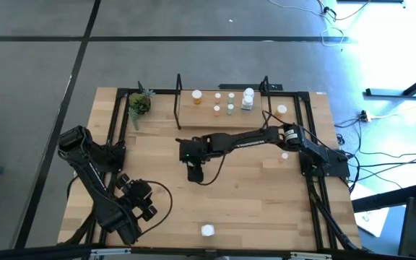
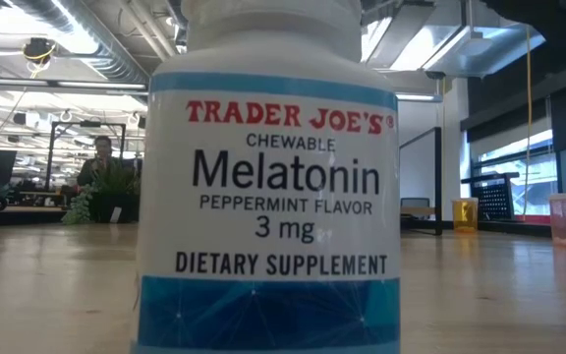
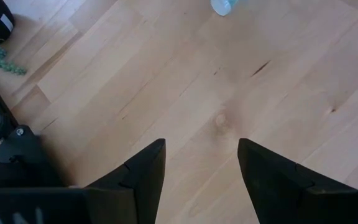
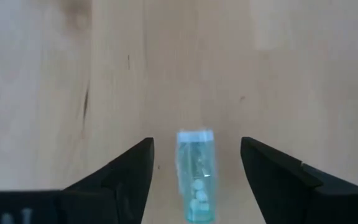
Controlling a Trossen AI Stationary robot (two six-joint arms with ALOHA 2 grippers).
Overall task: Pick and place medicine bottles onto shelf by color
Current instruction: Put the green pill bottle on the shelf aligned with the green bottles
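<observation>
My right gripper (image 1: 196, 172) reaches to the table's middle, open. In the right wrist view (image 4: 196, 142) a pale green clear bottle (image 4: 196, 180) with pills inside lies on the wood between the two fingers, with a gap on each side. Several small bottles, orange (image 1: 217, 110), green (image 1: 231, 109) and white (image 1: 248, 98), stand on the shelf (image 1: 201, 119) at the far edge. A pinkish bottle (image 1: 284, 155) stands at the right. A white Melatonin bottle (image 1: 207, 230) stands at the near edge and fills the low view (image 2: 268, 197). My left gripper (image 1: 149, 209) waits open and empty at the near left (image 3: 201, 144).
A small potted plant (image 1: 139, 105) stands left of the shelf. A white cap or bottle (image 1: 282, 110) sits right of the shelf. A black frame (image 1: 114, 123) runs along the table's sides. A person (image 2: 101, 162) shows far behind the table. Bare wood lies between the two arms.
</observation>
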